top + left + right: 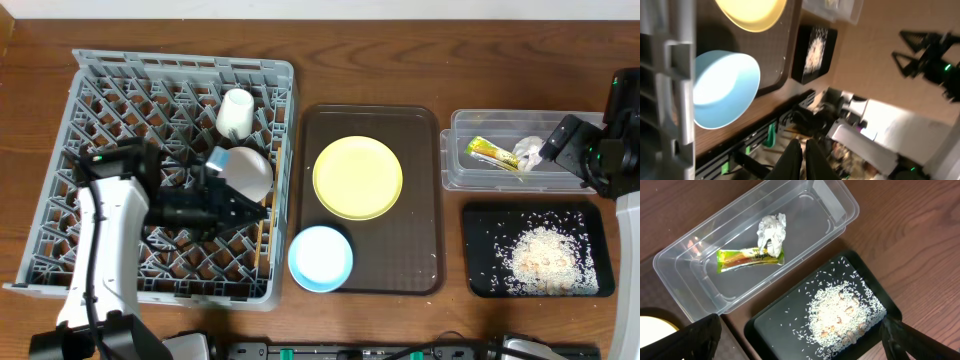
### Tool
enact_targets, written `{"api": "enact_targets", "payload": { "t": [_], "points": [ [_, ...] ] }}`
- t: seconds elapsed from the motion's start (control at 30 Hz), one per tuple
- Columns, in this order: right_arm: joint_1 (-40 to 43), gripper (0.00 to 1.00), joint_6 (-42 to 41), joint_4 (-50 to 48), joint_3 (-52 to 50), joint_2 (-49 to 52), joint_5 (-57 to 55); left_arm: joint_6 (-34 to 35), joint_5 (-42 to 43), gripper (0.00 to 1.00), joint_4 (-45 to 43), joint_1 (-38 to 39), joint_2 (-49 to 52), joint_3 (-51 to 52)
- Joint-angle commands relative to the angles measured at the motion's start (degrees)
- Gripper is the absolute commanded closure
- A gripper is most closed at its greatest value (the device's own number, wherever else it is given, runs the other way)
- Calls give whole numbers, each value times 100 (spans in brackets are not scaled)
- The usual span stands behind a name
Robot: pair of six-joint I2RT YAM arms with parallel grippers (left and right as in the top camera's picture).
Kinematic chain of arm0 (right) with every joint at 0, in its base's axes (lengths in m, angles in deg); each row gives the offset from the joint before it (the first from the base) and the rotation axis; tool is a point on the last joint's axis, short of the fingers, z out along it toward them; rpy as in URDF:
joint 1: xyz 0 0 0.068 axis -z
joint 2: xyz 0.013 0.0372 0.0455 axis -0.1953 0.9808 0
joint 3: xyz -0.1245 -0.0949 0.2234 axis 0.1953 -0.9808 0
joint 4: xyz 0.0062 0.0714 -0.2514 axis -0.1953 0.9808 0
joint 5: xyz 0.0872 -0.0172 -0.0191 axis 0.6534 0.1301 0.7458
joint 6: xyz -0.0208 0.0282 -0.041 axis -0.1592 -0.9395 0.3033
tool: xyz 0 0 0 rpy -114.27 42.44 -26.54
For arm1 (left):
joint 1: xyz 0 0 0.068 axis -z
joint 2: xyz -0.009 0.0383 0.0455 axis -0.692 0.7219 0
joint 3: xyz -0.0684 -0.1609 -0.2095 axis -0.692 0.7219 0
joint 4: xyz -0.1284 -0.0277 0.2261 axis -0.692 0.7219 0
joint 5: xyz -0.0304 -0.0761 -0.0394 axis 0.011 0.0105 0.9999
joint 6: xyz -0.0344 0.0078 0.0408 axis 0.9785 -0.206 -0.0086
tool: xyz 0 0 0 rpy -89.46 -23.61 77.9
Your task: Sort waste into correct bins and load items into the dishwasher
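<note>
The grey dishwasher rack holds a small white cup and a white bowl. My left gripper hovers over the rack near its right wall, shut with nothing visible between the fingers. A yellow plate lies on the brown tray, and a light blue bowl sits at the tray's front left corner. The clear tub holds the green-and-yellow wrapper and the crumpled tissue. Rice scraps lie in the black tray. My right gripper is open above both bins, holding nothing.
The brown serving tray lies between the rack and the bins. A thin wooden stick shows inside the rack by its right wall. Bare wooden tabletop runs along the back edge and in front of the black tray.
</note>
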Motion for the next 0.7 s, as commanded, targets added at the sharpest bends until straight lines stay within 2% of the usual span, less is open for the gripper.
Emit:
{"api": "enact_targets", "payload": {
  "t": [0.0, 0.07, 0.17, 0.2, 0.37, 0.4, 0.57, 0.67],
  "points": [
    [28, 1, 37, 11, 33, -7, -42, 125, 44, 92, -243, 442, -186, 17],
    [28, 1, 37, 11, 33, -7, -42, 734, -179, 89, -640, 739, -232, 17],
    [28, 1, 39, 11, 33, -7, -42, 2087, -1021, 88, -1412, 1316, -319, 17],
    [28, 1, 37, 9, 33, -7, -42, 2647, -1429, 87, -1740, 1633, -354, 17],
    [28, 1, 37, 11, 33, -7, -42, 4374, -3126, 83, -2841, 3154, -389, 17],
    [28, 1, 39, 11, 33, -7, -42, 4695, -3644, 78, -3001, 3560, -374, 17],
    [28, 1, 37, 11, 33, -7, -42, 5657, -5694, 65, -3211, 5215, -212, 17],
    [28, 1, 39, 11, 33, -7, -42, 6052, -6483, 57, -3215, 6041, 15, 20]
  ]
}}
